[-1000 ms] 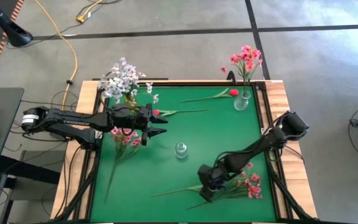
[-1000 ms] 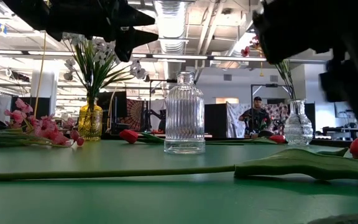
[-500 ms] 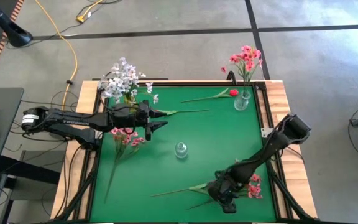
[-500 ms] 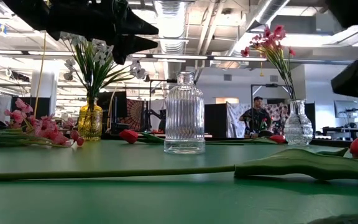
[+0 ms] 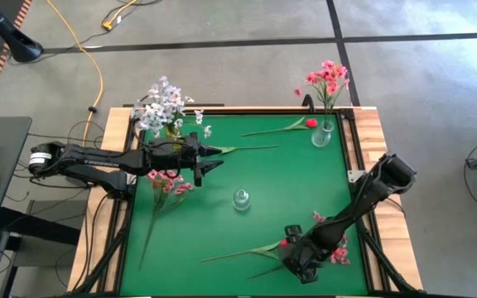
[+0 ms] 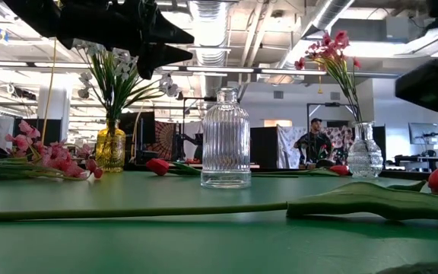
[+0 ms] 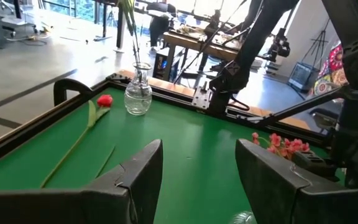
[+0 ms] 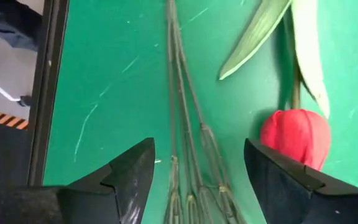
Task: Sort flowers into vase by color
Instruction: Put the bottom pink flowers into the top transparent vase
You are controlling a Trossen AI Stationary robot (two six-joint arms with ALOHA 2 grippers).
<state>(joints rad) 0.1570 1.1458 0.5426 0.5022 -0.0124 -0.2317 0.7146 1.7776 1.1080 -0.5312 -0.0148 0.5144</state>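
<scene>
My left gripper (image 5: 212,159) hangs open above the table's far-left part, over the head end of a red bud flower whose stem (image 5: 251,149) shows beyond it. My right gripper (image 8: 197,168) is open, pointing down near the near edge. Its fingers stand on either side of a pink spray's bare stems (image 8: 182,124) without touching them. A red bud (image 8: 295,135) lies just beside them. A yellow vase holds whitish-lavender flowers (image 5: 164,108). A clear vase (image 5: 322,134) holds pink sprays. A ribbed bottle (image 5: 241,199) stands empty mid-table.
A pink spray (image 5: 166,184) lies flat on the left below my left arm. Another red bud flower (image 5: 292,126) lies by the clear vase at the far right. A pink spray's blooms (image 5: 336,247) rest near the right frame rail. A raised black frame (image 5: 354,165) rims the green mat.
My right gripper has swung toward the table's near edge and a little to the right, ending over the pink spray's stems with its fingers now out of the low view. My left gripper has shifted slightly toward the far edge, now covering the red bud it was beside.
</scene>
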